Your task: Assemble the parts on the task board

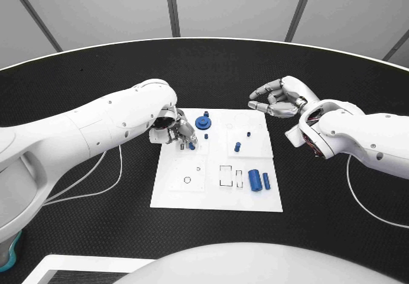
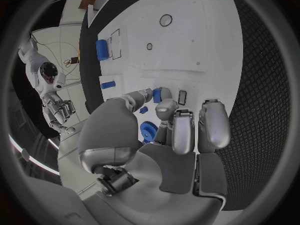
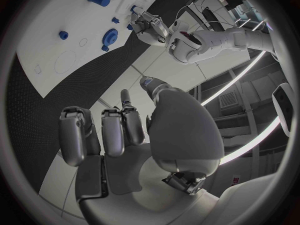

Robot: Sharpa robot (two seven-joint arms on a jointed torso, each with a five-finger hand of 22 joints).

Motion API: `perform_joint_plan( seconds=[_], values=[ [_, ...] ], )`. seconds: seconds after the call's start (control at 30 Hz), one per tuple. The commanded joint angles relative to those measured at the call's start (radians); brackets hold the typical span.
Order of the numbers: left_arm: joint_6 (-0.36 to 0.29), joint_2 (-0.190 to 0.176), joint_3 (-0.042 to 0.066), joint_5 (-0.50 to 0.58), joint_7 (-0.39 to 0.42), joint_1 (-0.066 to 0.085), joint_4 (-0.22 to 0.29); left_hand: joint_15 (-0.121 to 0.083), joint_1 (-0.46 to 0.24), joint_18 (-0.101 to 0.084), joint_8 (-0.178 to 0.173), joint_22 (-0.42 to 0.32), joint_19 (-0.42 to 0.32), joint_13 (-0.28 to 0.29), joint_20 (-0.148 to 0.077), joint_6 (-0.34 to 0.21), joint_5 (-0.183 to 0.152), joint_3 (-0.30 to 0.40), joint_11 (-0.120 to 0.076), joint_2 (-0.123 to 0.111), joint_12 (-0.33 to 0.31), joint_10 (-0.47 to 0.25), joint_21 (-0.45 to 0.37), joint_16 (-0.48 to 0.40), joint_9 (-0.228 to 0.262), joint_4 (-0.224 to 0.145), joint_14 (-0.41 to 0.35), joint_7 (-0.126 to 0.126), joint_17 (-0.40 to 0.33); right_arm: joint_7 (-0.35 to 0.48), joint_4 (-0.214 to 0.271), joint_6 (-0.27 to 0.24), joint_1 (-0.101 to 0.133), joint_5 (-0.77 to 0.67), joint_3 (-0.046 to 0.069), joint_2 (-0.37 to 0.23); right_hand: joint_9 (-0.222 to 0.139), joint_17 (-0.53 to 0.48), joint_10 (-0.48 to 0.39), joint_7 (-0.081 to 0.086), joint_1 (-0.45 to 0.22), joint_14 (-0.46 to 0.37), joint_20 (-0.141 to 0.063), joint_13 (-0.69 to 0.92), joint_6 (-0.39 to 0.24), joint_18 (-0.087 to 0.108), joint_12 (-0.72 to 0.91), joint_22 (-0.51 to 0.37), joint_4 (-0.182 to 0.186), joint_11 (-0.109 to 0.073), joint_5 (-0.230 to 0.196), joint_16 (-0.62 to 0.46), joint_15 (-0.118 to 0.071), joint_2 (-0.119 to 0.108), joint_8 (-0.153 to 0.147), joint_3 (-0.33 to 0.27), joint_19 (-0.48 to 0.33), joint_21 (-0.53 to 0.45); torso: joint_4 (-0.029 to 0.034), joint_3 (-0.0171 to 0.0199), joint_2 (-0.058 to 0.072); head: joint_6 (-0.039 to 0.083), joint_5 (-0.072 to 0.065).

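The white task board [image 1: 179, 195] lies in the middle of the black table. My left hand [image 1: 174, 131] hovers low over the board's far left part, thumb and a finger pinching a small blue peg [image 1: 191, 144], also seen between the fingertips [image 2: 157, 95]. A blue gear [image 1: 203, 122] stands just beyond the hand. Small blue pegs [image 1: 237, 146] stand mid-board. Two blue cylinders [image 1: 256, 180] lie at the near right. My right hand [image 1: 277, 98] is raised past the board's far right corner, fingers curled in toward the thumb, with nothing in it.
Thin white cables trail over the table to the left [image 1: 111, 171] and right [image 1: 362, 201] of the board. A white-edged panel [image 1: 51, 266] sits at the near left. The table's curved rim [image 1: 204, 39] runs along the back.
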Motion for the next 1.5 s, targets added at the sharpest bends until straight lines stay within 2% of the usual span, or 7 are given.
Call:
perform_joint_plan(
  seconds=[0.03, 0.5, 0.73, 0.97, 1.2, 1.37, 1.5],
  values=[
    [0.001, 0.001, 0.000, 0.002, -0.026, -0.001, -0.002, -0.006, -0.009, -0.004, -0.003, 0.001, 0.000, -0.001, -0.008, 0.003, -0.006, -0.005, 0.001, 0.002, -0.002, -0.008, -0.003, 0.005, -0.001, 0.000, 0.078, 0.000, 0.149, -0.001, 0.001, 0.001, 0.000, 0.000, 0.000, 0.000, 0.001, 0.102, -0.008, 0.000, -0.010, 0.062, -0.009, 0.119, -0.008, 0.015, -0.005, 0.084, 0.006, 0.000, 0.004, -0.006, -0.005, -0.002, 0.002, -0.002, 0.018, -0.005, -0.0001, 0.0000, 0.001, 0.000, 0.000],
    [0.001, 0.000, 0.000, 0.005, -0.031, -0.002, -0.003, -0.004, -0.025, -0.005, -0.001, 0.001, 0.001, -0.004, -0.007, 0.006, -0.008, -0.062, 0.003, -0.012, -0.002, -0.011, -0.004, 0.005, -0.012, 0.038, 0.078, 0.002, 0.150, -0.002, 0.002, 0.000, 0.000, 0.000, 0.000, -0.003, 0.000, 0.094, -0.014, 0.000, -0.012, 0.060, -0.009, 0.112, -0.010, 0.017, -0.014, 0.074, 0.008, 0.001, 0.004, -0.012, -0.005, -0.003, 0.002, -0.003, 0.013, -0.011, 0.0005, 0.0007, -0.001, 0.000, -0.001],
    [-0.003, -0.004, 0.000, 0.005, -0.033, -0.002, -0.001, -0.003, -0.038, -0.005, 0.001, 0.002, 0.001, -0.006, -0.006, 0.008, -0.009, -0.123, 0.005, -0.026, -0.002, -0.013, -0.005, 0.006, -0.020, 0.077, 0.078, 0.004, 0.150, -0.003, 0.002, -0.002, 0.000, 0.000, 0.000, -0.003, 0.000, 0.086, -0.019, 0.000, -0.014, 0.057, -0.009, 0.107, -0.012, 0.019, -0.020, 0.065, 0.010, 0.001, 0.004, -0.018, -0.005, -0.004, 0.002, -0.005, 0.008, -0.017, 0.0011, 0.0001, -0.002, 0.000, -0.001],
    [-0.009, -0.006, 0.000, 0.005, -0.033, -0.002, 0.000, -0.003, -0.038, -0.004, 0.001, 0.001, 0.001, -0.008, -0.005, 0.008, -0.009, -0.137, 0.005, -0.028, -0.003, -0.014, -0.005, 0.005, -0.022, 0.086, 0.078, 0.005, 0.150, -0.003, 0.000, -0.002, 0.000, 0.000, 0.000, -0.001, 0.000, 0.084, -0.021, 0.000, -0.015, 0.057, -0.009, 0.105, -0.013, 0.019, -0.022, 0.061, 0.011, 0.001, 0.004, -0.020, -0.005, -0.004, 0.002, -0.005, 0.007, -0.019, -0.0009, 0.0003, -0.003, 0.000, 0.002],
    [-0.023, -0.009, 0.000, 0.005, -0.030, -0.002, 0.003, -0.002, -0.038, -0.004, 0.003, 0.001, 0.002, -0.007, -0.005, 0.008, -0.010, -0.155, 0.005, -0.028, -0.002, -0.013, -0.005, 0.006, -0.025, 0.099, 0.078, 0.005, 0.150, -0.003, -0.002, -0.001, 0.000, 0.000, 0.000, 0.001, 0.000, 0.083, -0.022, 0.000, -0.015, 0.056, -0.009, 0.104, -0.013, 0.020, -0.024, 0.059, 0.011, 0.001, 0.005, -0.021, -0.005, -0.004, 0.001, -0.006, 0.006, -0.020, -0.0003, 0.0004, -0.002, 0.000, 0.002],
    [-0.035, -0.026, 0.000, 0.011, -0.025, -0.002, 0.022, -0.002, -0.038, -0.004, 0.003, 0.001, 0.001, -0.008, -0.005, 0.008, -0.010, -0.161, 0.005, -0.028, -0.003, -0.014, -0.006, 0.006, -0.026, 0.103, 0.078, 0.005, 0.150, -0.002, -0.007, 0.000, 0.000, 0.000, 0.000, 0.003, 0.000, 0.083, -0.022, 0.000, -0.015, 0.056, -0.009, 0.104, -0.013, 0.020, -0.024, 0.059, 0.011, 0.001, 0.005, -0.021, -0.005, -0.004, 0.001, -0.006, 0.006, -0.020, 0.0007, -0.0001, -0.004, 0.000, 0.002],
    [-0.051, -0.061, 0.001, 0.035, -0.027, -0.002, 0.064, -0.002, -0.038, -0.004, 0.003, -0.002, 0.000, -0.010, -0.005, 0.008, -0.010, -0.164, 0.006, -0.029, -0.004, -0.015, -0.007, 0.006, -0.026, 0.105, 0.078, 0.005, 0.150, -0.001, -0.014, 0.000, 0.000, 0.000, 0.000, 0.005, 0.000, 0.083, -0.022, 0.000, -0.016, 0.056, -0.009, 0.104, -0.014, 0.020, -0.024, 0.059, 0.012, 0.001, 0.005, -0.021, -0.005, -0.004, 0.001, -0.006, 0.005, -0.020, 0.0023, -0.0019, -0.009, 0.000, 0.001]
  ],
)
